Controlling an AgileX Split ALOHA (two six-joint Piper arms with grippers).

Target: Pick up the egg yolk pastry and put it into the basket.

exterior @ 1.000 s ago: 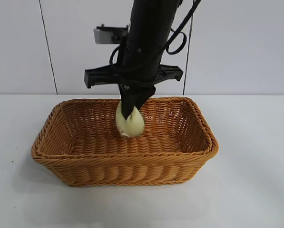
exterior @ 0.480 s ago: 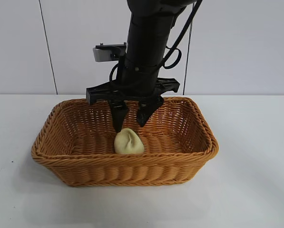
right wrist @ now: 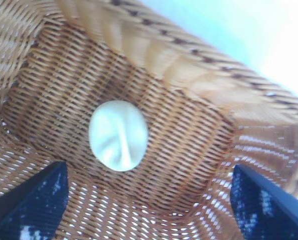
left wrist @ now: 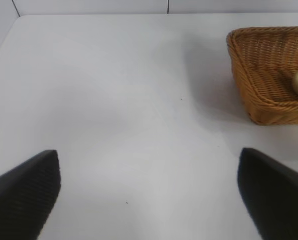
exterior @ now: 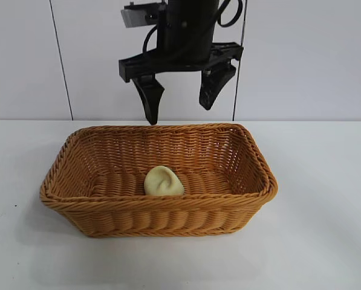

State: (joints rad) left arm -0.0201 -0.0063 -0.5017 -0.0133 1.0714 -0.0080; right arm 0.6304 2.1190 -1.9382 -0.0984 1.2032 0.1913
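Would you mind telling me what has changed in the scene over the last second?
The right gripper let go of the egg yolk pastry, opened its jaws wide and rose clear above the basket. The pastry dropped from its grip and now rests on the basket floor, near the front wall. The basket itself has not shifted, and the left gripper stays open over the bare table beside it.

right gripper (exterior: 180, 103): jaws wide apart, pointing down | left gripper (left wrist: 149, 195): jaws wide apart
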